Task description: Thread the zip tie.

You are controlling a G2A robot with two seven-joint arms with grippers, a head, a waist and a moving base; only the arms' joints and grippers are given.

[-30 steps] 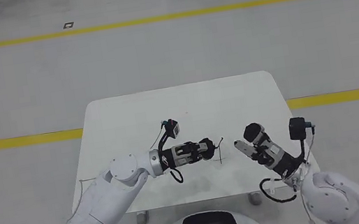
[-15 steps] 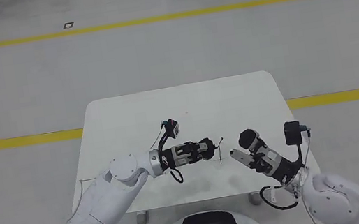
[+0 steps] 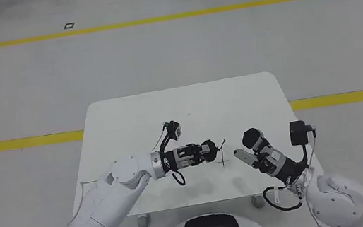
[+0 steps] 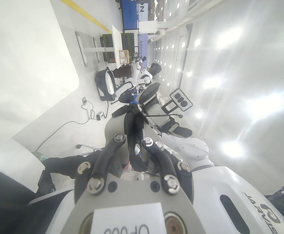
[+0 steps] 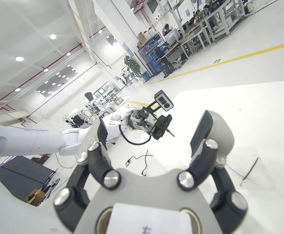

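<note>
We see the zip tie [image 5: 170, 133] as a thin black strip, pinched between the closed fingers of the left gripper [image 5: 163, 128], with its small blocky head end sticking out free.

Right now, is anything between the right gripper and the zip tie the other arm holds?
Nothing visible. The open right gripper faces the zip tie, held by the left gripper, across open air.

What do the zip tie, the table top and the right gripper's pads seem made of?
Zip tie: thin black strip jutting straight from the shut left gripper, likely stiff nylon plastic. Table: smooth matte white top, perhaps laminate or painted board. Right gripper pads: black with fine ribbing, apparently rubber.
</note>
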